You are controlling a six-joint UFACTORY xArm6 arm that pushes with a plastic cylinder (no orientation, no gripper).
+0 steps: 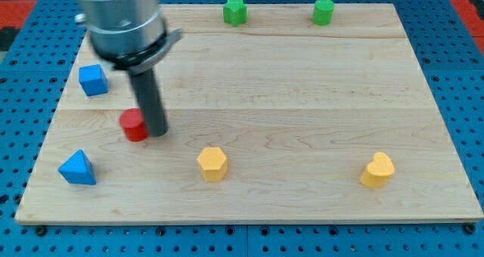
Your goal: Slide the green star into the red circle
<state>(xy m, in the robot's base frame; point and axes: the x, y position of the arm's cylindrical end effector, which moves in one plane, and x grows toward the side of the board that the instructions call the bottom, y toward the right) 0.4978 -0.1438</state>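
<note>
The green star sits near the view's top edge of the wooden board, a little right of centre-left. The red circle lies at the view's left, mid-height. My tip rests right beside the red circle, on its right side, seemingly touching it. The rod is dark and hangs from a grey cylinder at the view's top left. The green star is far from my tip, up and to the right.
A green circle sits at the view's top right. A blue cube and a blue triangle lie at the left. Two yellow blocks lie near the bottom: one at centre, a heart at right.
</note>
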